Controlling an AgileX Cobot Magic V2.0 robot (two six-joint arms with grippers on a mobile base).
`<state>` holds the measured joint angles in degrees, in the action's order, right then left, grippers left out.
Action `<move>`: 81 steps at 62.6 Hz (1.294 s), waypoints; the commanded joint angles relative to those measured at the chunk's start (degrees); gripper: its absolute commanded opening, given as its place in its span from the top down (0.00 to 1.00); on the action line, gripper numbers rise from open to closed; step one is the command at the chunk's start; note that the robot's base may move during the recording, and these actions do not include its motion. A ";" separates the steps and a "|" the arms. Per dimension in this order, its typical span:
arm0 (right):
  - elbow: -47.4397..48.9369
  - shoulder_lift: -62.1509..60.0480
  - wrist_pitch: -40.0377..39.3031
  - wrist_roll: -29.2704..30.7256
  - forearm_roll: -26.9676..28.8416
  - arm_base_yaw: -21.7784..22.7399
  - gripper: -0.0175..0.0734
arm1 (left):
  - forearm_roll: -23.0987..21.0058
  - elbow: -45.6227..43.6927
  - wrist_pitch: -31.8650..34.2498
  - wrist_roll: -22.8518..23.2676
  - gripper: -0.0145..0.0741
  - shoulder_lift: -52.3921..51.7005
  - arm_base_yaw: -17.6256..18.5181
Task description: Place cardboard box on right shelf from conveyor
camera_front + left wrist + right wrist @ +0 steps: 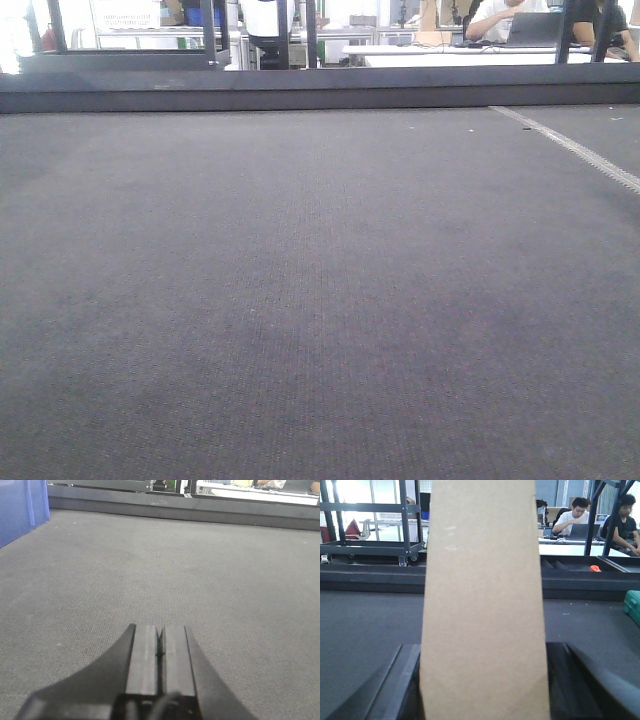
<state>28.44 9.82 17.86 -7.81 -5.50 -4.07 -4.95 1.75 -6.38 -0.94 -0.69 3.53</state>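
I am watching the right end effector (484, 677) gripping the cardboard box (482, 580), with a finger flanking each side of the upright carton and the conveyor (320, 300) lying behind it. The left end effector (160, 645) is hanging over the belt, jaws pressed together and holding nothing.

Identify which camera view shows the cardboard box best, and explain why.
The right wrist view: the cardboard box fills the frame's centre, held in the right pincer. The front and left wrist views show the conveyor but no box.
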 commanded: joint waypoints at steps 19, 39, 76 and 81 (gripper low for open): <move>1.70 0.62 -6.86 0.40 -0.87 0.33 0.36 | -0.27 -0.16 4.65 0.29 0.97 -0.57 0.04; 1.70 0.62 -6.67 0.40 -0.87 0.33 0.36 | -0.27 -0.16 4.65 0.29 0.97 -0.57 0.04; 1.70 0.62 -6.61 0.40 -0.87 0.33 0.50 | -0.27 -0.16 4.65 0.29 0.97 -0.57 0.04; 1.70 0.62 -6.61 0.40 -0.87 0.33 0.50 | -0.27 -0.16 4.65 0.29 0.97 -0.57 0.04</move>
<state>28.44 9.82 17.64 -7.81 -5.50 -4.07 -4.95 1.75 -6.38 -0.94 -0.69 3.53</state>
